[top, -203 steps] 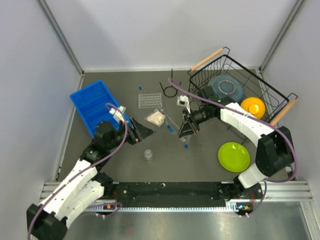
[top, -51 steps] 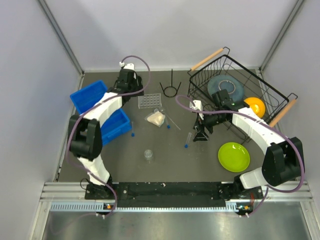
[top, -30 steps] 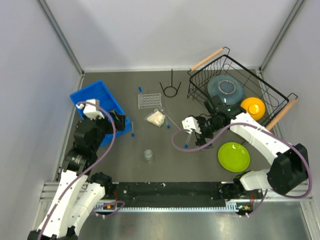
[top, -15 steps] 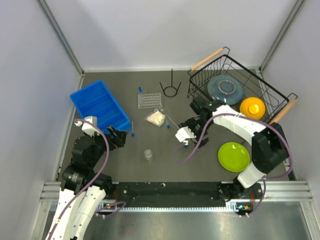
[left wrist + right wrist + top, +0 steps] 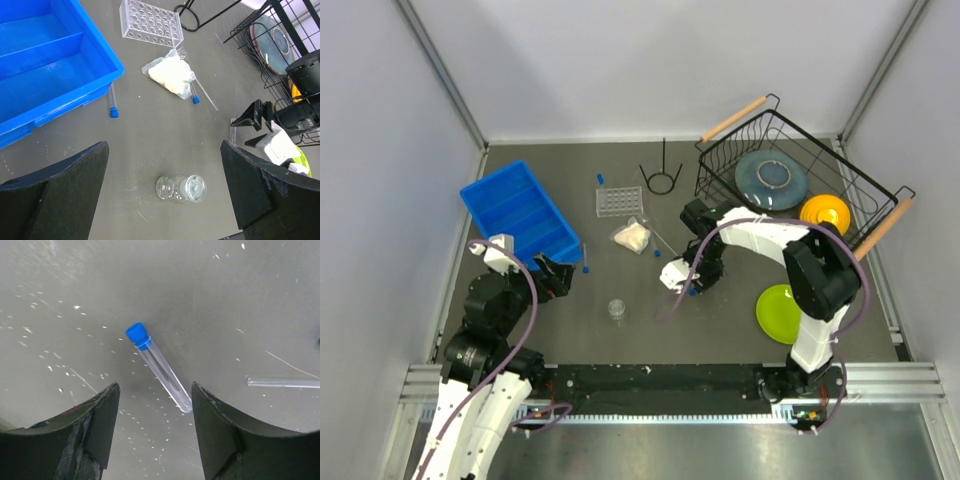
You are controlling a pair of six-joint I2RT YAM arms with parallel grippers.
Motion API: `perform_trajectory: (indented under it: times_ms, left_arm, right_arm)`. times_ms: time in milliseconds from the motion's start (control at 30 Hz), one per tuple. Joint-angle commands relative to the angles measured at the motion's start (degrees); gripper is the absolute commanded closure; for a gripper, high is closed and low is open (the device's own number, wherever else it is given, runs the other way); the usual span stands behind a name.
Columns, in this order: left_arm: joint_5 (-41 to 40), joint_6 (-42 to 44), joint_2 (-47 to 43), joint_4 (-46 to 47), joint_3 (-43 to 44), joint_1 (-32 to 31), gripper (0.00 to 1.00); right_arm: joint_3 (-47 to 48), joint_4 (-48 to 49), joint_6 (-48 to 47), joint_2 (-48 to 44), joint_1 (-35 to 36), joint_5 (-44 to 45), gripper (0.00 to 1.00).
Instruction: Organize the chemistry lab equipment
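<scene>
A clear tube with a blue cap (image 5: 159, 366) lies flat on the table. My right gripper (image 5: 155, 399) is open just above it, with the tube's clear end between the fingers; from above, this gripper (image 5: 698, 272) covers most of the tube. My left gripper (image 5: 162, 167) is open and empty, above and apart from the small clear cup (image 5: 182, 188), which stands upright. The grid rack (image 5: 620, 200), black ring stand (image 5: 662, 178) and cream-filled piece (image 5: 632, 236) sit behind. Another capped tube (image 5: 585, 258) lies by the bin.
A blue bin (image 5: 520, 212) stands at the left. The black wire basket (image 5: 840, 170) at the back right holds a grey plate (image 5: 772, 178). An orange bowl (image 5: 825, 213) and a green plate (image 5: 787, 313) sit on the right. A thin clear rod (image 5: 282, 383) lies nearby.
My left arm swung from the back near the rack to the front left and has settled there. My right gripper turned and came down over the tube.
</scene>
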Motion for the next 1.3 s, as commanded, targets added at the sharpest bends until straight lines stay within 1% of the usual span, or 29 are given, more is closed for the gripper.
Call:
perform_trajectory:
  times_ms: [0, 67, 200, 267, 300, 367, 400, 533, 600, 700, 733, 867, 900, 933, 1000, 1033, 1167, 1267]
  left_arm:
    - [0.59, -0.13, -1.26, 0.99, -0.64, 0.24, 0.01]
    - [0.77, -0.22, -1.35, 1.08, -0.73, 0.24, 0.01]
    - [0.95, -0.31, -1.44, 1.34, -0.81, 0.24, 0.01]
    - [1.21, -0.31, -1.61, 1.26, -0.81, 0.24, 0.01]
    - [1.47, -0.4, -1.7, 1.25, -0.81, 0.24, 0.01]
    - [1.82, -0.57, -1.87, 1.26, -0.81, 0.24, 0.01]
    - [2.35, -0.75, -2.05, 1.34, -0.81, 0.24, 0.01]
    - [4.89, -3.2, -2.93, 0.99, -1.25, 0.24, 0.01]
    - [6.21, -5.65, -3.89, 1.25, -1.69, 0.24, 0.01]
    - [10.07, -9.78, -5.39, 3.09, -2.57, 0.24, 0.01]
    - [11.91, -10.84, -6.0, 3.8, -2.83, 0.24, 0.01]
    - [16.85, -15.85, -6.27, 8.98, -4.5, 0.24, 0.01]
    - [17.72, -17.08, -6.1, 11.6, -5.29, 0.24, 0.01]
    - [18.69, -17.62, -5.83, 12.84, -5.47, 0.24, 0.01]
    - [21.24, -18.93, -5.31, 14.87, -5.82, 0.24, 0.01]
    - [21.94, -19.38, -4.26, 16.27, -5.82, 0.24, 0.02]
    - [25.98, -20.78, -0.65, 20.05, -5.74, 0.24, 0.02]
    - [29.59, -21.93, 3.39, 22.87, -5.47, 0.15, 0.02]
  right_arm:
    - [4.13, 1.69, 1.15, 2.66, 0.93, 2.34, 0.47]
    - [4.75, 1.7, 2.38, 4.25, 0.93, 3.49, 0.51]
    - [4.93, 1.87, 3.18, 5.22, 1.02, 4.19, 0.64]
    - [4.58, 1.78, 3.53, 5.39, 1.02, 4.81, 0.67]
    - [4.32, 1.78, 3.7, 5.48, 1.1, 5.16, 0.71]
    - [3.88, 1.87, 4.14, 5.48, 1.02, 5.77, 0.73]
    - [3.36, 1.78, 4.32, 5.48, 1.02, 5.86, 0.76]
    - [2.74, 1.78, 6.51, 5.57, 1.02, 5.34, 0.85]
    - [2.91, 1.78, 9.93, 5.57, 1.02, 4.72, 0.89]
    - [4.05, 1.78, 17.57, 5.04, 1.02, 2.62, 0.92]
    - [4.32, 1.87, 21.77, 4.69, 1.02, 0.96, 0.92]
    - [3.53, 1.69, 30.14, 1.45, 0.93, -4.14, 0.93]
    - [3.27, 1.61, 31.81, 0.65, 1.02, -5.98, 0.93]
    - [3.0, 1.52, 35.31, -0.75, 1.02, -6.87, 0.93]
    - [2.04, 1.34, 38.49, -2.42, 0.93, -9.32, 0.93]
    - [1.77, 1.43, 41.38, -4.0, 0.93, -10.21, 0.93]
    - [0.45, 1.26, 48.16, -7.61, 0.32, -15.48, 0.93]
    - [0.8, 1.34, 52.74, -10.33, -0.82, -20.93, 0.93]
